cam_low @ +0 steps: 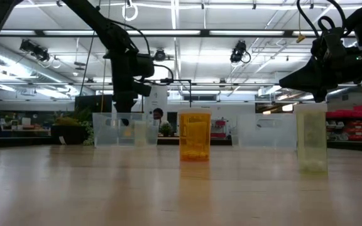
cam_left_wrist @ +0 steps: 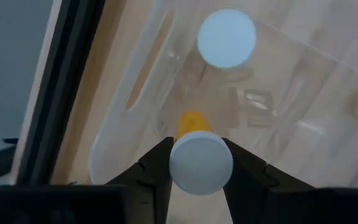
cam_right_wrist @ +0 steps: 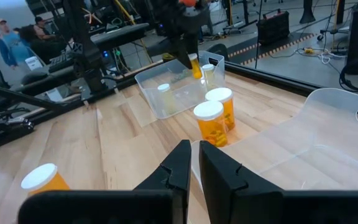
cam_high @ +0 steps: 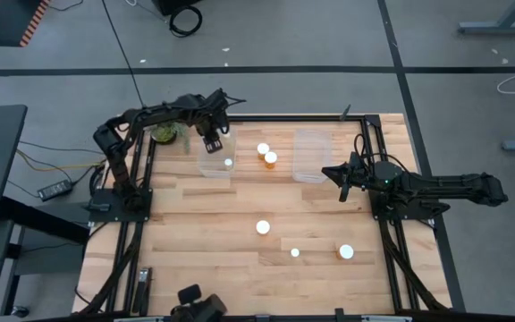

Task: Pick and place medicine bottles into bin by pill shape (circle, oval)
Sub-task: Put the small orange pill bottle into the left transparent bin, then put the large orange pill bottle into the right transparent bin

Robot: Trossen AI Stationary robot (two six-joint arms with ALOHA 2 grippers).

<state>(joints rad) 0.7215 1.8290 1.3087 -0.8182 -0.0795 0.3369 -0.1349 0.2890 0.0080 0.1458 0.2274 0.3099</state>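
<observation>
My left gripper (cam_high: 213, 140) hangs over the left clear bin (cam_high: 206, 168), shut on an amber medicine bottle (cam_left_wrist: 191, 122) with a white cap. Two white-capped bottles stand on this bin's floor. Two bottles (cam_high: 263, 148) (cam_high: 271, 158) stand upright on the table between that bin and the right clear bin (cam_high: 311, 154). Three more (cam_high: 263, 227) (cam_high: 295, 253) (cam_high: 346, 252) stand nearer the table's front edge. My right gripper (cam_high: 340, 174) waits shut beside the right bin, holding nothing. My left gripper pinches the bottle's white cap (cam_left_wrist: 180, 167) by its sides between the two fingers (cam_left_wrist: 157, 168). The fingers come from above, pointing down. The bottle hangs upright below them, its amber body toward the bin's floor, inside the left bin's outline.
A small green potted plant (cam_high: 164, 134) sits just left of the left bin, under my left arm. Black frame rails (cam_high: 141, 179) run along the table's left and right sides. The light wooden tabletop (cam_high: 204, 233) lies bare around the three front bottles.
</observation>
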